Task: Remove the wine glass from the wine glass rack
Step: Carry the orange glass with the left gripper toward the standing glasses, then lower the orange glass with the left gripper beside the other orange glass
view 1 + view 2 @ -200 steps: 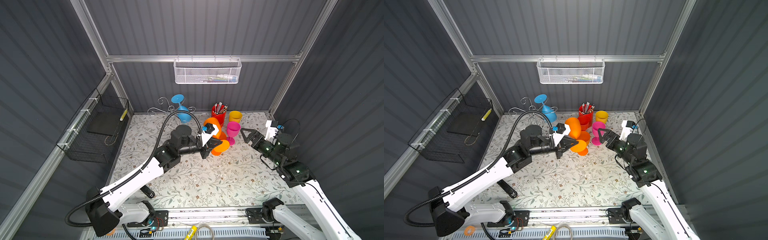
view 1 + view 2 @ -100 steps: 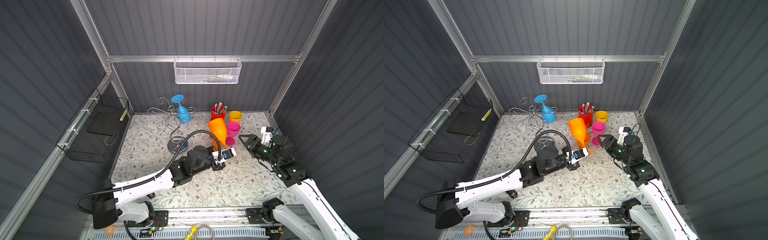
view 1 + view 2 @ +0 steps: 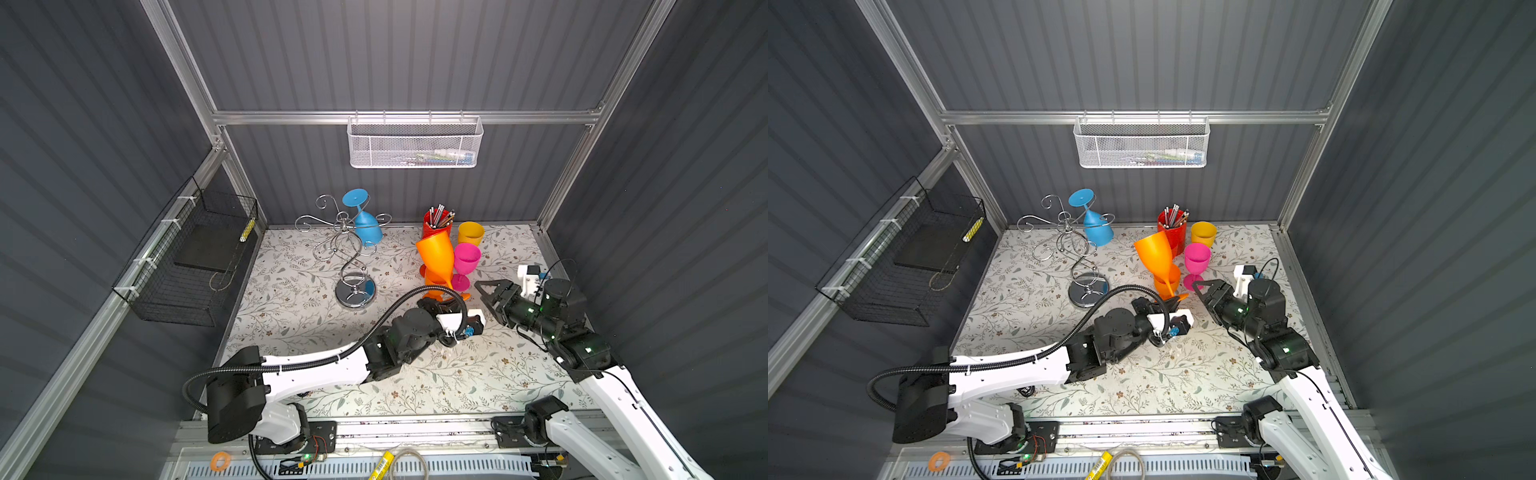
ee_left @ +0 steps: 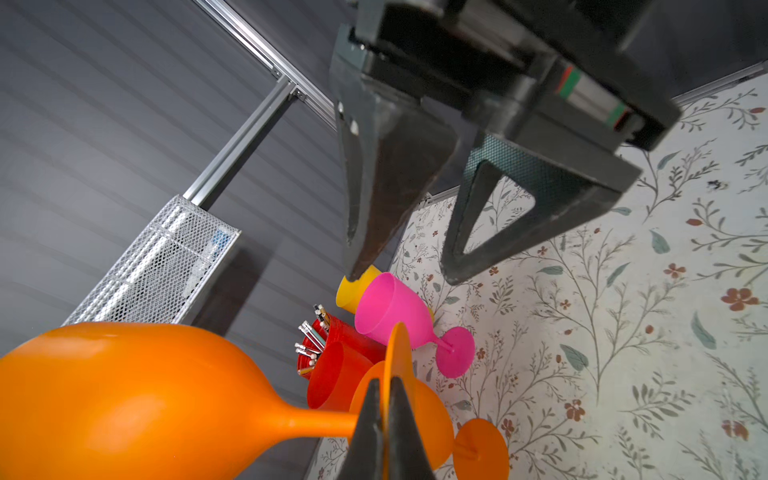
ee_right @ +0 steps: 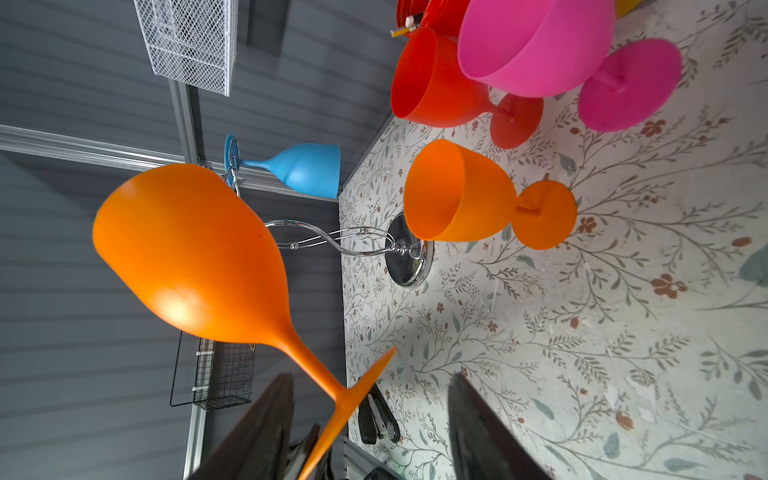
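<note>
Pinching hard, the left gripper [image 4: 384, 428] has its jaws clamped on the rim of the flat foot of the orange wine glass [image 4: 124, 395]. The bowl sticks out well past the fingertips, tilted and with nothing beneath it. A grip that low looks deliberate: it leaves the stem and bowl free for someone else to take.

And here is that someone. The right gripper [image 5: 372, 376] faces the left one, jaws parted, with the foot of the glass just beyond their tips. I see no contact there, so this reads as a handover or a steadying grab being lined up.

Further out from the two grippers, an orange goblet [image 5: 457, 195] and a pink goblet [image 5: 532, 45] stand upright on the counter [image 3: 457, 374], close beyond the held glass. That is probably why the bowl is carried high.

Well away from both grippers stands the wine glass rack [image 3: 353, 266]. One blue glass [image 3: 368, 230] hangs upside down from a scroll arm. The orange glass is off the rack.
</note>
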You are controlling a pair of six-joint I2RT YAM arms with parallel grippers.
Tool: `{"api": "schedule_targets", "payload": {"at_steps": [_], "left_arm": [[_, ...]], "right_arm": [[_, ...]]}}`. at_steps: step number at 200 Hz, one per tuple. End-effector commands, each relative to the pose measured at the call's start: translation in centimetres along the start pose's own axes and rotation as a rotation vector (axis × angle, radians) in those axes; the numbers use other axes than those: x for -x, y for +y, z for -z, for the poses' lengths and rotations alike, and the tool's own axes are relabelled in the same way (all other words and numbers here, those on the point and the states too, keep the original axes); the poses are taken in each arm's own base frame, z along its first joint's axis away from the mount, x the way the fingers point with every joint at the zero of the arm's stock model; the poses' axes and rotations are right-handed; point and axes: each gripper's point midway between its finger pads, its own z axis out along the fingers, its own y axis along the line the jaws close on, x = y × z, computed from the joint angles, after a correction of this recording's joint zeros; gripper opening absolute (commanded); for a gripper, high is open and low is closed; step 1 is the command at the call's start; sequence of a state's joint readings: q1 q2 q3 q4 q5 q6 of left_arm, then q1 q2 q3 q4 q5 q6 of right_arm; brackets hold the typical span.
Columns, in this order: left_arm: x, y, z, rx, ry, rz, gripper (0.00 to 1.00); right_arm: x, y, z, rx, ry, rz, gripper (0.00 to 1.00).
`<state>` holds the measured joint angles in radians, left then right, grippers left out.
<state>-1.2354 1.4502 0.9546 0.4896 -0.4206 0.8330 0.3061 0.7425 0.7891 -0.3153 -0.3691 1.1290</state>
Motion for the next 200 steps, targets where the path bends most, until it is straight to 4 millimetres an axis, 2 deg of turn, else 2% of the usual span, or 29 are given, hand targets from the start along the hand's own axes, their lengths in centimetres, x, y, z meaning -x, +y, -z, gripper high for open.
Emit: {"api": "schedule_targets", "payload": {"at_steps": [1,63,80,127,144,169,200], "left_arm": [[1.4,1.3,0.0,0.094,-0.038,-0.044,0.00],[2.9,-0.3,-0.7,0.147,-0.068,-0.141,0.00],[3.0,-0.6,-0.9,0.152,-0.074,-0.151,0.00],[3.6,-0.3,-1.0,0.195,-0.094,-0.135,0.00],[3.9,-0.1,-0.8,0.217,-0.112,-0.135,0.00],[4.2,0.0,-0.9,0.228,-0.126,-0.130,0.00],[4.4,-0.1,-1.4,0.241,-0.125,-0.135,0.00]], "right_arm": [[-0.4,0.2,0.2,0.017,0.018,-0.019,0.59],[-0.7,0.5,0.0,0.033,0.038,-0.028,0.51],[-0.7,0.5,0.1,0.033,0.039,-0.026,0.45],[-0.6,0.0,0.1,0.024,0.020,-0.026,0.30],[-0.5,-0.1,0.0,0.018,0.012,-0.027,0.27],[-0.4,-0.4,-0.5,0.015,0.015,-0.035,0.18],[-0.5,-0.7,-0.8,0.019,0.019,-0.048,0.00]]}}
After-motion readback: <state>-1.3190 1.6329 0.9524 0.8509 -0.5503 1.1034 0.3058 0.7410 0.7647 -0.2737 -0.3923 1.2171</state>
